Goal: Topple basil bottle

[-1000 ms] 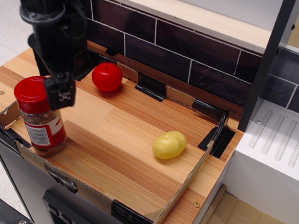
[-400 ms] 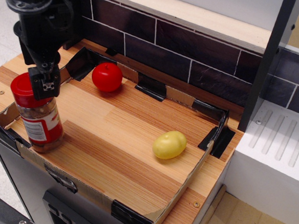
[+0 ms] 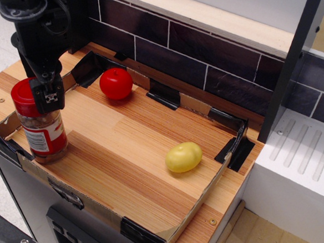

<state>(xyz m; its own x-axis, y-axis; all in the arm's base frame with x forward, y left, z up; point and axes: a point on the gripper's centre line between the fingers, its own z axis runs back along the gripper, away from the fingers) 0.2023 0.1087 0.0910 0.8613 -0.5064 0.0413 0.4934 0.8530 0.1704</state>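
Note:
The basil bottle (image 3: 41, 131) is a clear jar with a red lid, a red-and-white label and brownish contents. It stands at the front left corner of the wooden board, leaning slightly to the left. My black gripper (image 3: 50, 98) comes down from the upper left and presses against the right side of the red lid. Its fingers look closed together, with nothing held between them. The arm hides part of the lid's back.
A red tomato-like ball (image 3: 116, 83) lies at the back of the board and a yellow lemon-like fruit (image 3: 183, 157) at the right. A low cardboard rim (image 3: 143, 231) with black tape edges the board. A dark tiled wall stands behind, and a white drainer (image 3: 304, 159) is at the right.
My gripper has moved left and slightly back, from beside the lid to against it. The bottle has been pushed a little to the left and now leans slightly.

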